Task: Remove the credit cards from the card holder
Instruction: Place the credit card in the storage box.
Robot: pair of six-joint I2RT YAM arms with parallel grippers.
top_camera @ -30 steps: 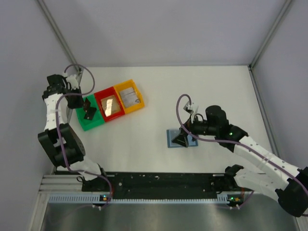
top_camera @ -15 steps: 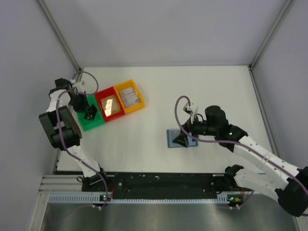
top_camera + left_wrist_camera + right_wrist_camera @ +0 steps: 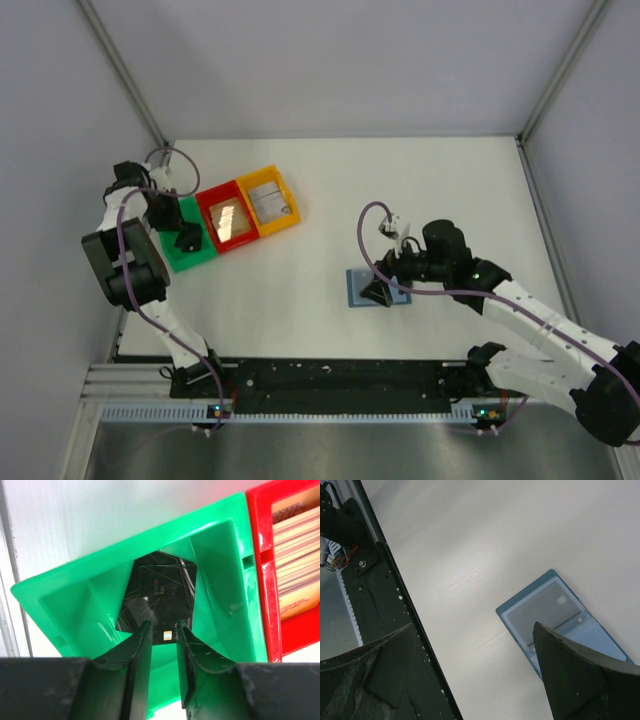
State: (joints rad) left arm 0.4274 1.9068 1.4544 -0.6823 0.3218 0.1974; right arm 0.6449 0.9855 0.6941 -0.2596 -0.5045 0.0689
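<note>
My right hand [image 3: 378,292] hangs directly over the card holder [image 3: 354,285] and hides its middle from above; its left part and part of its right side show. From my right wrist, one finger [image 3: 575,675] cuts off the holder's near corner. What I can see there is an open blue panel with a paler grey-blue pocket. A grey rectangle with a small pale mark sits in that pocket, and I cannot tell whether it is a card or bare lining. This hand is spread wide with nothing between its fingers.

There is one holder, lying flat on the white counter [image 3: 330,180]. Well to its left and farther back stand three trays in a touching row: the green tray [image 3: 65,600], the red tray [image 3: 216,190] and the yellow tray [image 3: 257,175], the yellow one nearest the holder. My left hand [image 3: 186,238] is over the green one. Its fingers stand a narrow gap apart and grip nothing. Past them a black card [image 3: 157,592] lies on the tray floor; it may be two overlapping, I cannot settle that. The red tray holds several tan cards [image 3: 229,218], the yellow one pale grey card [image 3: 270,203].
</note>
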